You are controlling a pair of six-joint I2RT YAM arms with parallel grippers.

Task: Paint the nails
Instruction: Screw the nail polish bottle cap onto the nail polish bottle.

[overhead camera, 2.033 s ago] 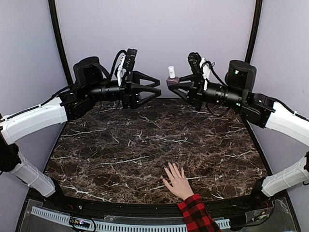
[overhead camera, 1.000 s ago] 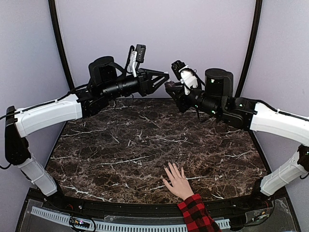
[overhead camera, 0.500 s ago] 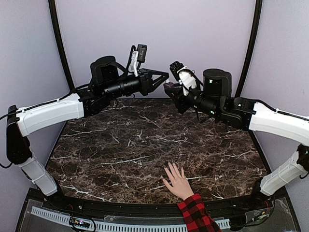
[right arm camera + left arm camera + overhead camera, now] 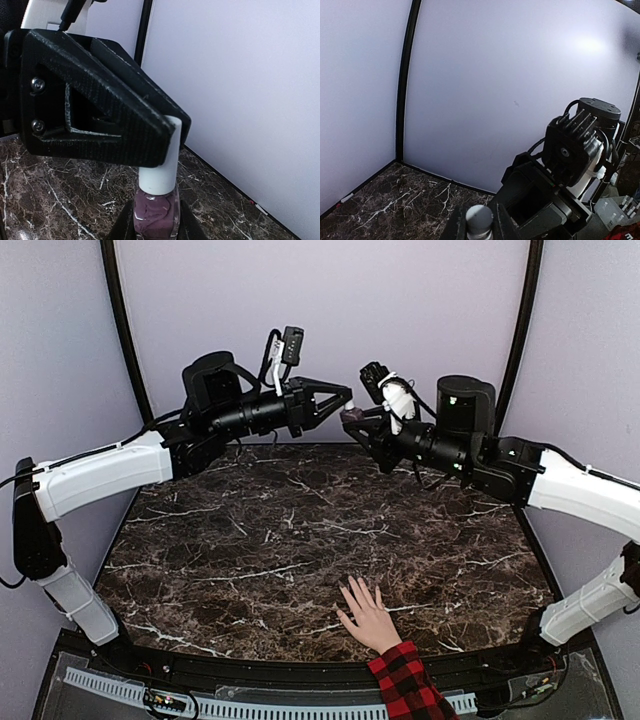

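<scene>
Newly closed, left fingers [image 4: 115,125] clamp the white cap [image 4: 161,165] of the bottle [image 4: 156,212] the right fingers [image 4: 363,419] hold; unscrewing it should come next.

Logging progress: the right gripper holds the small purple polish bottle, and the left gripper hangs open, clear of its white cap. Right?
Not quite. The left gripper is shut on the white cap; the right wrist view shows it. The right gripper does hold the small purple polish bottle.
</scene>
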